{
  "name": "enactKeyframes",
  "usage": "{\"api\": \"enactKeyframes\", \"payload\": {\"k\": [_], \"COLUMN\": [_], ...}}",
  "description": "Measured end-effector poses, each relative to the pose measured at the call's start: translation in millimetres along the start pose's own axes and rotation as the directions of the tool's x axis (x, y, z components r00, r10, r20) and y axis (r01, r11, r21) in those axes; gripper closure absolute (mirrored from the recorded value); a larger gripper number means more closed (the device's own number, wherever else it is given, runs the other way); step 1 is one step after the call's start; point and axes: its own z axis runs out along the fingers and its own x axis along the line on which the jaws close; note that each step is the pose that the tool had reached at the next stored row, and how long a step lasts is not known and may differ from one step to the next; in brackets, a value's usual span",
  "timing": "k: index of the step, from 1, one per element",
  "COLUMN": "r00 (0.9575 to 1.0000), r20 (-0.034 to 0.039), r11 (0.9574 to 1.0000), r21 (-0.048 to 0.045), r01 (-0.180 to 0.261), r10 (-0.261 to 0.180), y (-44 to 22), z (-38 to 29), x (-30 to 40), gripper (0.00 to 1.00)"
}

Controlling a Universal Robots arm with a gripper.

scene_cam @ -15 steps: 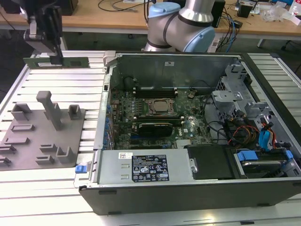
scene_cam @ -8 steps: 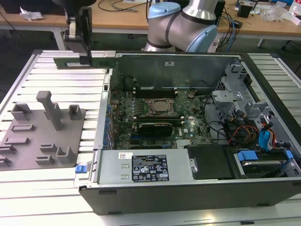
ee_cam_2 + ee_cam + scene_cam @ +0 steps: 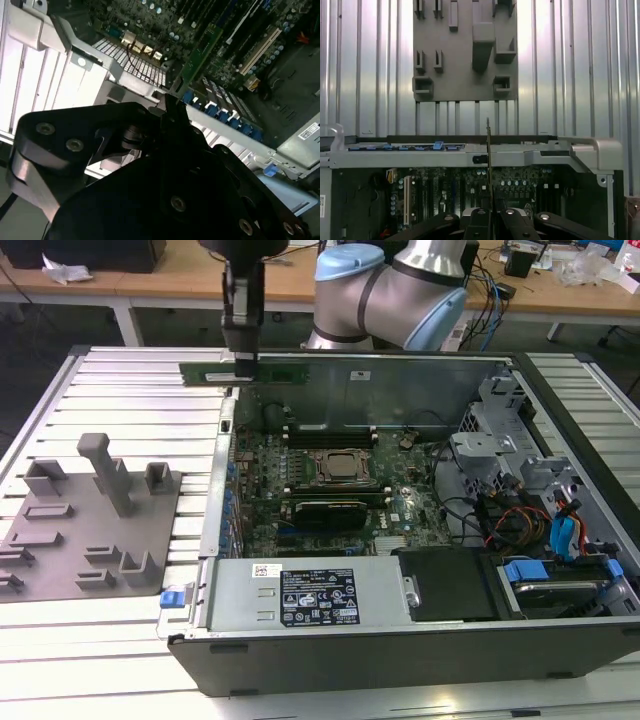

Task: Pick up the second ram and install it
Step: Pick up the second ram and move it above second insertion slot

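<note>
Nearest you: black sheet-metal near wall of the open computer case (image 3: pixel 400 665) at 6 o'clock in the exterior view, with the grey boxed power supply (image 3: pixel 300 592) just behind it.
Gripper: black two-finger gripper (image 3: pixel 243 358) at 11 o'clock in the exterior view, pointing straight down. Its fingers are clamped together on the stick, and you can see the same grip in the first wrist view (image 3: pixel 489 212) and the second wrist view (image 3: pixel 172 102).
Task piece: long thin green circuit-board stick, the second ram (image 3: pixel 280 373), is held by its middle with its long edge level. It hangs in the air over the case's left rim, not yet in any slot. You see it edge-on in the first wrist view (image 3: pixel 488 150) and as a slanted green strip in the second wrist view (image 3: pixel 200 55).
Board: square silver CPU socket (image 3: pixel 340 468) lies flat in the case. The second ram is at 11 o'clock from it, well apart.
Fixture: grey plastic fixture plate with posts and pockets (image 3: pixel 90 530) at 9 o'clock, lying on the slatted metal table (image 3: pixel 130 380).
Arm: silver and pale-blue robot arm (image 3: pixel 400 290) at 12 o'clock.
</note>
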Motion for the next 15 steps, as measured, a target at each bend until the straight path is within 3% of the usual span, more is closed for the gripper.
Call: {"api": "enactKeyframes", "payload": {"k": [2,5,6,8,10,12,13,15], "r00": [1.0,1.0,1.0,1.0,1.0,1.0,1.0,1.0], "r20": [0.0005,0.0012,0.0012,0.0012,0.0012,0.0011,0.0012,0.001], "r11": [1.0,0.9999,0.9998,0.9997,0.9997,0.9996,0.9996,0.9996], "r21": [-0.0059,-0.0166,-0.0211,-0.0236,-0.0261,-0.0273,-0.0285,-0.0298], "r01": [0.0,0.0,0.0,0.0,0.0,0.0,0.0,0.0], "r10": [0.0,0.0,0.0,0.0,0.0,0.0,0.0,0.0], "y": [-17.3,-35.3,-46.2,-56.6,-72.7,-81.2,-89.6,-99.3], "z": [-0.5,1.8,5.4,9.2,15.2,18.6,21.9,26.3], "x": [-0.1,-0.1,-0.1,-0.1,0.0,0.0,0.1,0.1], "gripper": [0.87,0.87,0.87,0.87,0.87,0.87,0.87,0.87]}}
